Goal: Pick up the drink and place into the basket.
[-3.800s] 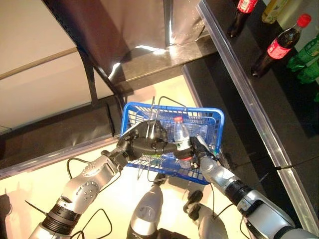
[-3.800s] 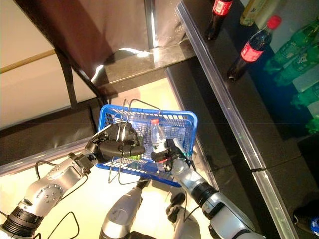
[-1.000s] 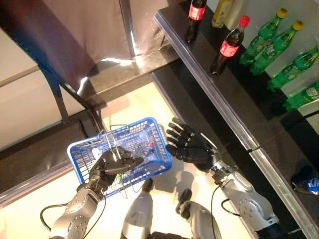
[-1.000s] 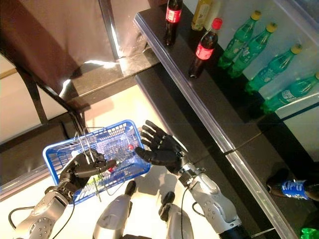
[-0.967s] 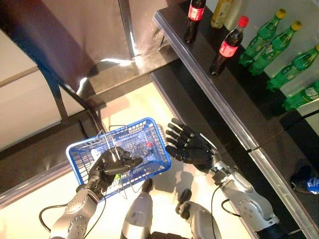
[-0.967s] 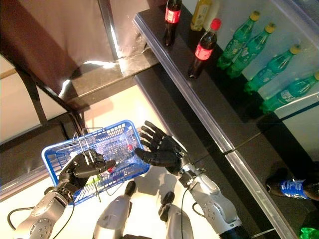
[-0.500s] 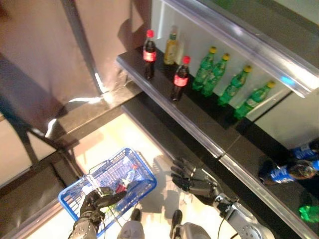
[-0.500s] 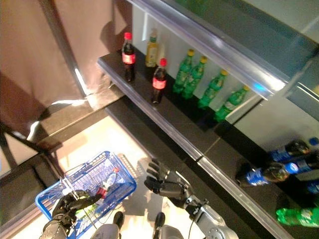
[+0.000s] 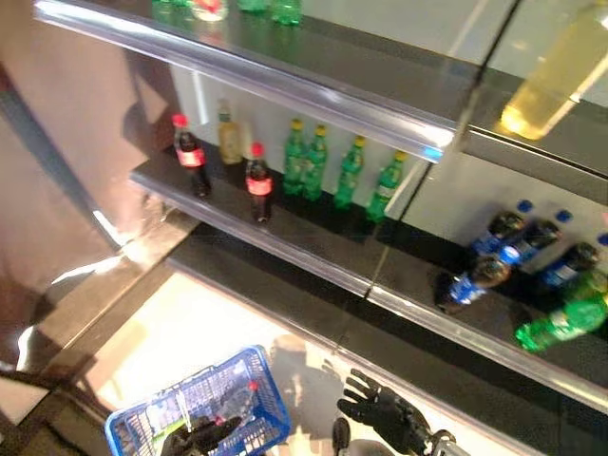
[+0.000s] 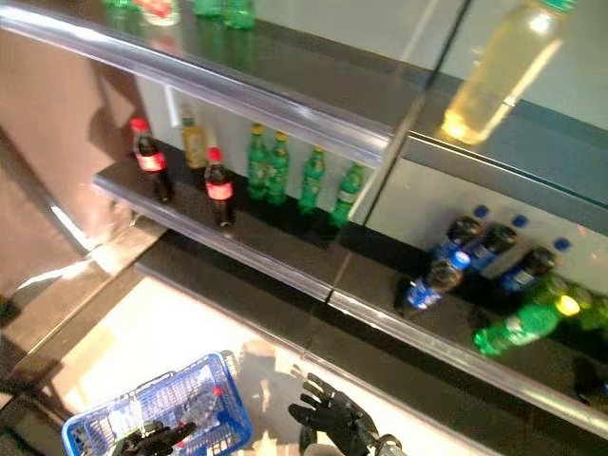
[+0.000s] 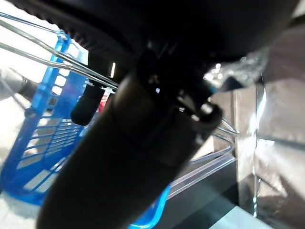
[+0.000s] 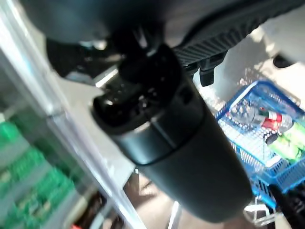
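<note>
A blue plastic basket (image 9: pixel 271 404) with wire handles (image 11: pixel 43 62) hangs low at the left. My left hand (image 9: pixel 195 439) is curled round those handles. A clear drink bottle with a red cap (image 9: pixel 237 399) lies inside the basket, also seen as the bottle (image 12: pixel 255 114) in the right wrist view, beside a green bottle (image 12: pixel 286 148). My right hand (image 9: pixel 385 418) hovers to the right of the basket, apart from it, fingers spread and empty.
A dark shelf (image 9: pixel 313 249) runs behind, carrying two cola bottles (image 9: pixel 257 182), a yellow bottle and several green bottles (image 9: pixel 332 171). Blue-capped bottles (image 9: pixel 494 256) and a green one (image 9: pixel 560 318) lie further right. A glass shelf edge (image 9: pixel 285 81) sits above.
My right hand has let go of the clear bottle, which now lies in the basket, and has drawn back open. The camera has tilted up, showing more shelves.
</note>
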`<state>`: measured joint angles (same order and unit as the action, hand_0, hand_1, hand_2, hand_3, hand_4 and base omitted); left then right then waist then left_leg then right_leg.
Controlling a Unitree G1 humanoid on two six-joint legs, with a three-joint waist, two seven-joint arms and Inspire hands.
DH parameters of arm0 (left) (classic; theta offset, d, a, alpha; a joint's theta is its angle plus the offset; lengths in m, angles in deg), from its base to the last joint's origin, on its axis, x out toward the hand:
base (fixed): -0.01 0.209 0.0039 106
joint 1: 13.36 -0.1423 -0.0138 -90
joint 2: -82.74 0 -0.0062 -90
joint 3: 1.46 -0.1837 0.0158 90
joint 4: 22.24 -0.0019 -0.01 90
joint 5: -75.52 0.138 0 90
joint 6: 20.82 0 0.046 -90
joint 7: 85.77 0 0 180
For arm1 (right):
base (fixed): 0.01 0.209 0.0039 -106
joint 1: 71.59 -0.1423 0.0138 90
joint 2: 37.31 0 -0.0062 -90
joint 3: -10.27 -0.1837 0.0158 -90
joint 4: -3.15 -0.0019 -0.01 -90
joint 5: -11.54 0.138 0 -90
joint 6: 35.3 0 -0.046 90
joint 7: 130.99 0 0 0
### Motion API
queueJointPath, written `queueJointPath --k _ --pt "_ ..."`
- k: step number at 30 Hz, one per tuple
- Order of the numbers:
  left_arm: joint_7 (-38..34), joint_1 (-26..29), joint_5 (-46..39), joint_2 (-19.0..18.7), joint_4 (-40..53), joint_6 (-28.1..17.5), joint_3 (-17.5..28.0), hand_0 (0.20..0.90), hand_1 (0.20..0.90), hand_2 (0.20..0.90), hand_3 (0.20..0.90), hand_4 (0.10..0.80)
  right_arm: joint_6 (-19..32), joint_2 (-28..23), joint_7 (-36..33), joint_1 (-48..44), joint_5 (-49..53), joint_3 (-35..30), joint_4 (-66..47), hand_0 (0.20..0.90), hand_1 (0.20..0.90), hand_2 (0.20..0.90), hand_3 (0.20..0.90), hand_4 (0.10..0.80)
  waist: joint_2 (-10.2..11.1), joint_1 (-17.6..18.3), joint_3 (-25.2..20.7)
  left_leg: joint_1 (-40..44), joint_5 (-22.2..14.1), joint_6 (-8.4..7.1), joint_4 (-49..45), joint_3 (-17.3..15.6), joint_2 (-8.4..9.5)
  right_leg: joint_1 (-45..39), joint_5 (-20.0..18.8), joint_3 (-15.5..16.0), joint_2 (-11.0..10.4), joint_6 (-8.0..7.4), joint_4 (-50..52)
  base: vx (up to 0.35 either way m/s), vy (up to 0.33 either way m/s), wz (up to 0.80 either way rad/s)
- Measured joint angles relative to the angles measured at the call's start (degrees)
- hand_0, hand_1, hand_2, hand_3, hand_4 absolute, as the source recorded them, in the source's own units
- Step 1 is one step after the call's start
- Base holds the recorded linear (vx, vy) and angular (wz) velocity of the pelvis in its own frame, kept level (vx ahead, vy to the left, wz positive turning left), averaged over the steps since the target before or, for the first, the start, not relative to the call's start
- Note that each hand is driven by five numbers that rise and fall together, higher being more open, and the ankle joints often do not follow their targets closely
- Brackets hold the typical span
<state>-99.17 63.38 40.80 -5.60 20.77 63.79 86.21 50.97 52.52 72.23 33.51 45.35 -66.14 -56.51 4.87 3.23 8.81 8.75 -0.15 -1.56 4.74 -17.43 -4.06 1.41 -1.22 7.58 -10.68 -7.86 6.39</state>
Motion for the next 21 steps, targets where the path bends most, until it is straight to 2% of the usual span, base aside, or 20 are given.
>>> queueJointPath --k 2,3,4,5,6,7,8,9,10,11,12,14,15,16,18,19,20,21 --pt "0.19 1.06 -0.56 -0.3 -2.06 -0.38 0.0 0.3 0.3 0.3 0.2 0.1 1.67 0.48 -1.05 -0.9 -0.3 0.21 2.03 0.9 0.9 0.9 0.9 0.8 0.13 -0.1 -0.16 -0.06 0.58 -1.3 -0.01 -0.05 -0.64 -0.83 0.89 -0.16 -0.16 -1.26 -0.39 -0.16 -0.234 -0.26" --pt "0.14 1.98 -1.15 0.06 -3.74 -0.64 0.02 0.3 0.3 0.3 0.2 0.1 2.84 0.73 -1.63 -1.92 -0.98 0.35 4.33 0.9 0.9 0.9 0.9 0.8 0.09 -0.21 -0.24 -0.02 0.61 -1.37 0.0 -0.05 -0.71 -1.25 0.89 0.11 0.49 -1.14 -1.19 -0.081 -0.181 -0.45" --pt "0.12 3.14 -2.09 0.64 -6.27 -0.84 -0.02 0.3 0.3 0.3 0.2 0.1 3.79 0.89 -3.4 -4.4 -2.79 0.43 7.78 0.9 0.9 0.9 0.9 0.8 -0.47 -0.62 -0.34 0.07 0.55 -1.44 0.02 0.04 -1.25 -1.18 0.55 -0.04 1.33 0.56 -2.62 -0.101 -0.322 -0.49" --pt "0.11 4.1 -2.64 1.25 -7.91 -0.88 0.01 0.3 0.3 0.3 0.2 0.1 4.49 0.65 -5.07 -6.06 -4.12 0.18 10.11 0.9 0.9 0.9 0.9 0.8 -1.58 -0.61 -0.29 -0.06 0.51 -1.53 0.03 0.05 -2.01 -1.35 -0.46 -0.18 2.16 1.19 -4.09 -0.129 -0.569 -0.49" --pt "0.01 4.38 -2.63 2.16 -8.6 -1.82 0.05 0.3 0.3 0.3 0.2 0.1 5.76 0.22 -6.97 -7.19 -6.46 0.1 12.99 0.9 0.9 0.9 0.9 0.8 -3.07 -0.51 -0.67 -0.02 1.13 -3.5 0.02 -0.95 -4.1 -1.91 -0.5 1.73 2.57 1.74 -7.16 -0.136 -0.696 -0.48" --pt "-0.17 4.22 -2.84 2.5 -8.89 -2.33 0.03 0.3 0.3 0.3 0.2 0.1 5.86 0.19 -8.45 -7.65 -8.34 0.23 14.76 0.9 0.9 0.9 0.9 0.8 -4.42 -1.21 -1.16 -0.07 1.08 -4.28 0.01 -2.69 -5.57 -1.72 -0.15 3.57 2.87 2.1 -5.9 -0.087 -0.587 -0.58" --pt "-0.45 4.01 -3.8 2.58 -9.33 -2.75 0.38 0.3 0.3 0.3 0.2 0.1 5.83 0.32 -9.72 -7.48 -10.03 0.68 15.54 0.9 0.9 0.9 0.9 0.8 -4.78 -2.21 -2.02 0.05 0.71 -5.23 -0.07 -3.96 -6.39 0.02 1.89 4.33 3.52 2.86 -0.36 -0.068 -0.434 -0.74" --pt "-0.94 3.8 -4.82 2.62 -9.6 -2.97 1.06 0.3 0.3 0.3 0.2 0.1 5.81 0.36 -10.35 -6.74 -11.26 0.89 15.46 0.9 0.9 0.9 0.9 0.8 -4.31 -2.74 -2.95 0.58 0.5 -5.69 -0.37 -3.36 -6.57 1.29 3.85 3.99 3.76 3.3 1.73 -0.069 -0.351 -0.64" --pt "-1.05 3.99 -6.12 2.69 -10.42 -3.08 1.26 0.3 0.3 0.3 0.2 0.1 5.82 0.09 -10.91 -5.92 -11.55 0.93 15.3 0.9 0.9 0.9 0.9 0.8 -4.86 -2.9 -3.46 -0.05 -0.21 -4.06 -1.39 -0.41 -7.08 1.88 3.98 2.88 5.02 4.08 1.63 -0.089 -0.396 -0.62" --pt "-1.17 3.99 -7.59 2.66 -10.5 -3.53 2.16 0.3 0.3 0.3 0.2 0.1 5.84 -0.15 -11.19 -5.48 -12.25 0.9 14.99 0.9 0.9 0.9 0.9 0.8 -4.82 -3.02 -3.54 -0.07 0.01 -3.64 -2.41 0.6 -8.26 1.63 3.82 2.59 6.28 4.71 0.9 -0.069 -0.288 -0.45" --pt "-1.19 4.0 -7.97 2.62 -10.54 -3.57 2.62 0.3 0.3 0.3 0.2 0.1 5.83 -0.3 -11.19 -5.39 -12.51 0.91 14.78 0.9 0.9 0.9 0.9 0.8 -4.84 -2.99 -3.53 -0.11 0.1 -3.5 -2.8 1.04 -8.69 1.54 3.72 2.5 6.69 4.98 0.68 -0.081 -0.324 -0.5" --pt "-1.21 4.44 -9.58 2.53 -11.55 -4.17 3.83 0.3 0.3 0.3 0.2 0.1 5.77 -1.19 -11.21 -4.66 -13.66 0.92 14.05 0.9 0.9 0.9 0.9 0.8 -4.39 -2.75 -3.63 -0.6 1.85 -1.15 -4.22 2.35 -9.81 1.41 3.22 2.46 7.78 6.78 -0.51 -0.062 -0.252 -0.37" --pt "-1.31 4.79 -9.64 2.37 -11.85 -4.3 4.04 0.3 0.3 0.3 0.2 0.1 5.64 -1.68 -11.28 -4.13 -13.68 0.91 14.06 0.9 0.9 0.9 0.9 0.8 -3.79 -2.69 -3.61 -1.33 2.92 -0.63 -5.44 3.36 -9.96 0.46 2.62 2.53 7.98 7.26 -1.64 -0.04 -0.23 -0.11" --pt "-1.31 5.1 -9.66 2.33 -12.11 -4.48 4.01 0.3 0.3 0.3 0.2 0.1 5.48 -2.03 -11.37 -3.83 -13.77 0.91 14.08 0.9 0.9 0.9 0.9 0.8 -3.66 -2.62 -3.57 -1.85 3.62 -1.15 -6.35 4.01 -10.08 0.02 2.32 2.47 8.23 7.62 -2.44 -0.019 -0.254 -0.1" --pt "-1.44 5.94 -11.73 1.89 -12.74 -6.07 4.46 0.3 0.3 0.3 0.2 0.1 5.19 -2.74 -11.44 -4.13 -15.51 0.97 14.25 0.9 0.9 0.9 0.9 0.8 -2.02 -3.26 -2.83 -4.26 5.02 -3.8 -11.79 9.39 -9.53 -1.91 0.86 -1.32 8.75 9.5 -5.56 0.014 -0.233 -0.4" --pt "-1.37 5.79 -13.41 2.11 -12.65 -6.4 5.34 0.3 0.3 0.3 0.2 0.1 5.19 -3.09 -11.45 -4.75 -15.94 1.04 14.25 0.9 0.9 0.9 0.9 0.8 -1.61 -3.44 -2.71 -4.5 4.48 -4.8 -11.91 13.09 -7.73 -2.03 0.29 -3.17 8.68 9.86 -6.37 0.021 -0.188 -0.68" --pt "-1.38 5.46 -14.65 2.79 -12.67 -6.55 5.51 0.3 0.3 0.3 0.2 0.1 5.18 -3.66 -11.48 -5.56 -16.13 1.01 14.46 0.9 0.9 0.9 0.9 0.8 -1.58 -3.81 -2.66 -4.62 3.31 -5.99 -11.44 15.67 -4.96 -1.96 -0.16 -4.62 8.37 9.92 -6.94 0.016 -0.134 -0.74" --pt "-1.38 5.46 -15.59 3.83 -12.68 -6.51 5.46 0.3 0.3 0.3 0.2 0.1 5.1 -4.26 -11.66 -6.15 -16.19 0.9 14.57 0.9 0.9 0.9 0.9 0.8 -1.48 -4.14 -2.39 -5.46 2.55 -6.03 -11.72 16.89 -1.57 -1.93 -0.81 -5.14 7.76 9.82 -7.53 0.042 -0.125 -0.67"
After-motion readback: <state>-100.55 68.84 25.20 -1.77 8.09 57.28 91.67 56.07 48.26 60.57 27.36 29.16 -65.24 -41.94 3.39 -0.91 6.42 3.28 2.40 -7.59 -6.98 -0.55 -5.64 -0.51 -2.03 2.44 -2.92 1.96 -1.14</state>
